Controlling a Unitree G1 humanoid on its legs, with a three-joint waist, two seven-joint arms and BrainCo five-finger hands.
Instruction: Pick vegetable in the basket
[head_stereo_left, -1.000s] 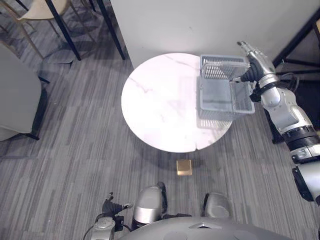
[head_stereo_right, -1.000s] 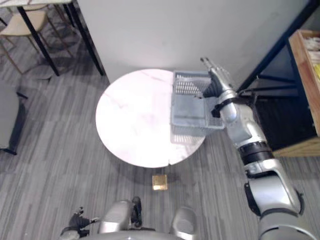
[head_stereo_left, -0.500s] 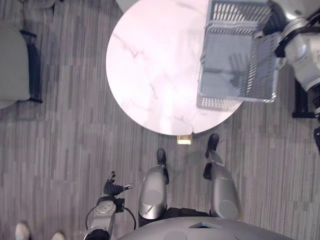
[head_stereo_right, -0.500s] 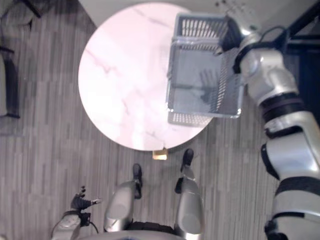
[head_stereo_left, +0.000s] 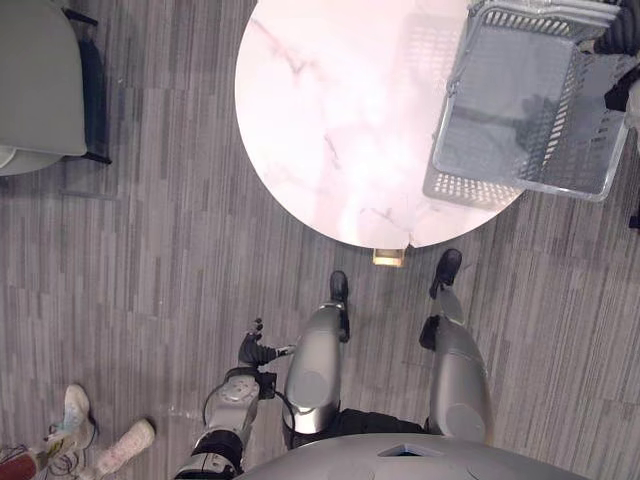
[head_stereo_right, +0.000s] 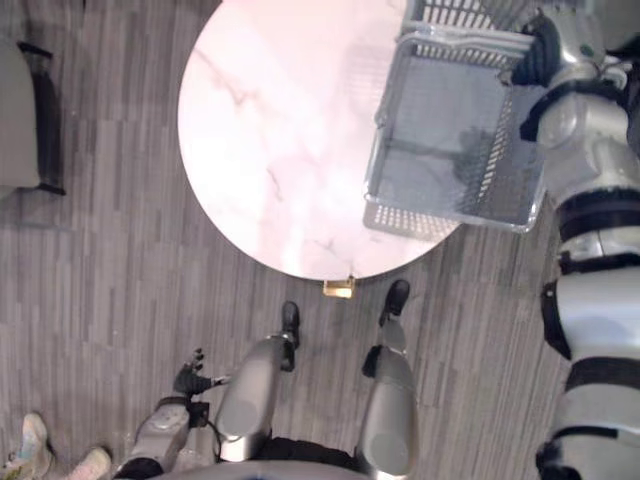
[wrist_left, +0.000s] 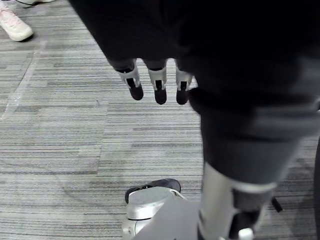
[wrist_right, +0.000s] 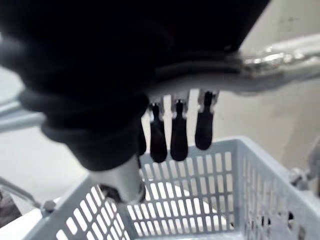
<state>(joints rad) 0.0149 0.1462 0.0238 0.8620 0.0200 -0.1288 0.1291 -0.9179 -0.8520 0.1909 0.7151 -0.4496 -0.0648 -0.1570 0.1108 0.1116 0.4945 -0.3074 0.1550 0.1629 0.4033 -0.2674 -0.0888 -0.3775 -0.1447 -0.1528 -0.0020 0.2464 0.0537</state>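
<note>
Basket (head_stereo_right: 412, 217) of grey perforated plastic, rectangular, sits at the right edge of the round white marble table (head_stereo_left: 330, 110), its far end cut off and its near right corner out over the floor. Whether it touches the tabletop is hard to tell. Its long axis runs away from the robot, open top facing up. The right hand (head_stereo_right: 545, 48), partly cropped, curls its fingers (wrist_right: 179, 135) over the metal wire handle (wrist_right: 280, 52). The left hand (head_stereo_left: 255, 350) hangs low above striped grey carpet (head_stereo_left: 150, 250), fingers straight and holding nothing. A person's pale shoes (head_stereo_left: 75, 425) stand nearby.
</note>
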